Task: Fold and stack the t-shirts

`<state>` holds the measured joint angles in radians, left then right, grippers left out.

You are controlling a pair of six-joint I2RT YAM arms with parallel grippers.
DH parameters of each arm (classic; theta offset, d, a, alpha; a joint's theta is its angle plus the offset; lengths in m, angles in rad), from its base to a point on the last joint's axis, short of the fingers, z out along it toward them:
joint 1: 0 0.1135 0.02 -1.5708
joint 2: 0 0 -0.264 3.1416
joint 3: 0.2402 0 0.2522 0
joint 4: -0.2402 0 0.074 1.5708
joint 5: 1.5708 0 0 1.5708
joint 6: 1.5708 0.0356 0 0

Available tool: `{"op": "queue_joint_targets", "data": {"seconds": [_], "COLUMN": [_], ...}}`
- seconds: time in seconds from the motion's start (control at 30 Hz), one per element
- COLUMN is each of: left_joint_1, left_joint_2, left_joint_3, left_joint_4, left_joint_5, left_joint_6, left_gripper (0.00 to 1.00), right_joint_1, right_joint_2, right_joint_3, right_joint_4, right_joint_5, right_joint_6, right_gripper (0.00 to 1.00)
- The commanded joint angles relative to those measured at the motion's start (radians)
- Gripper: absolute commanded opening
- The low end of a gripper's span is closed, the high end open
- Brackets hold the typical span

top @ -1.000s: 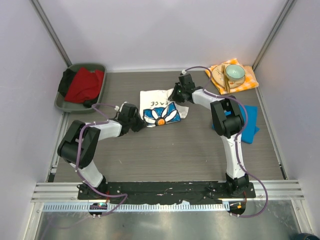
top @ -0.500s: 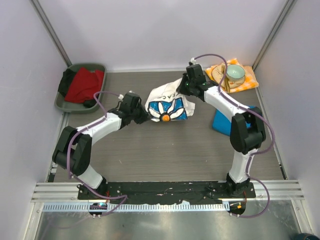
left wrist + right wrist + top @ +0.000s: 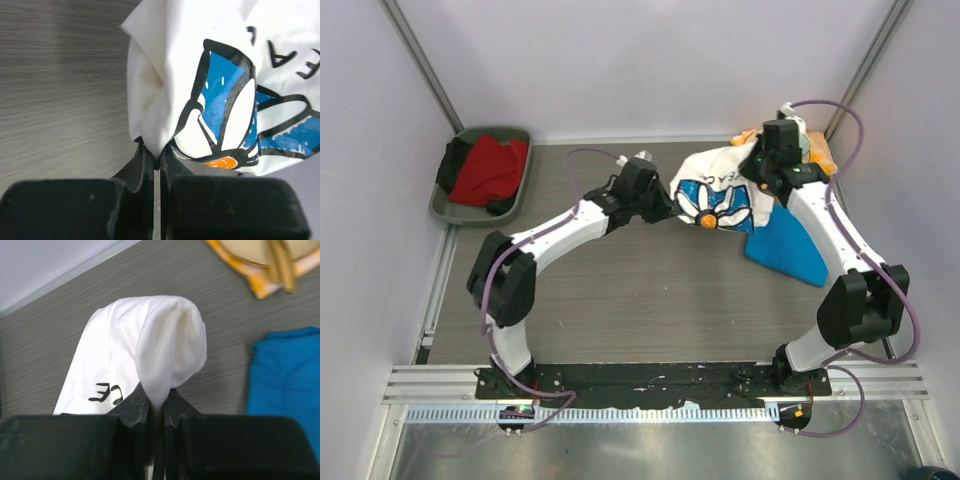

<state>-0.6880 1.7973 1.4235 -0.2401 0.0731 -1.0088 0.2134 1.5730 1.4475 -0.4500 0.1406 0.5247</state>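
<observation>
Above the grey desk point(image 3: 620, 300), left tool point(image 3: 670, 211) and right tool point(image 3: 758, 168) each pinch the daisy t-shirt point(image 3: 720, 195) aloft, seemingly mid-stacking; next needs lowering it squarely onto the blue t-shirt point(image 3: 790, 255).

The grey table point(image 3: 640, 300) bears a green tray point(image 3: 442, 210), blue t-shirt point(image 3: 785, 250) and checked napkin point(image 3: 261, 286).

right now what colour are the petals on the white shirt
White, outlined in black, on the white shirt; clearest in the left wrist view.
</observation>
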Motion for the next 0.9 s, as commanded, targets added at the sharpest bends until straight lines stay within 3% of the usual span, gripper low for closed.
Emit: {"op": "queue_joint_targets", "data": {"seconds": [0.0, 0.13, 0.5, 0.87], "left_joint_1": [-0.044, -0.074, -0.171, -0.217], "left_joint_2": [0.111, 0.223, 0.419, 0.548], "left_joint_3": [0.152, 0.296, 0.517, 0.66], "left_joint_4": [-0.019, -0.039, -0.047, -0.041], "left_joint_5": [0.054, 0.106, 0.155, 0.217], "left_joint_6": [0.026, 0.025, 0.018, -0.011], "left_gripper": [0.0, 0.0, 0.0, 0.0], "right_joint_1": [-0.1, -0.18, -0.391, -0.445], "right_joint_2": [-0.137, -0.201, -0.286, -0.216], "right_joint_3": [-0.058, -0.134, -0.236, -0.181], "right_joint_4": [-0.015, -0.026, -0.036, -0.044], "right_joint_5": [0.05, 0.037, -0.009, -0.105], "right_joint_6": [0.012, 0.018, 0.026, 0.034], "right_gripper": [0.01, 0.01, 0.01, 0.01]}}
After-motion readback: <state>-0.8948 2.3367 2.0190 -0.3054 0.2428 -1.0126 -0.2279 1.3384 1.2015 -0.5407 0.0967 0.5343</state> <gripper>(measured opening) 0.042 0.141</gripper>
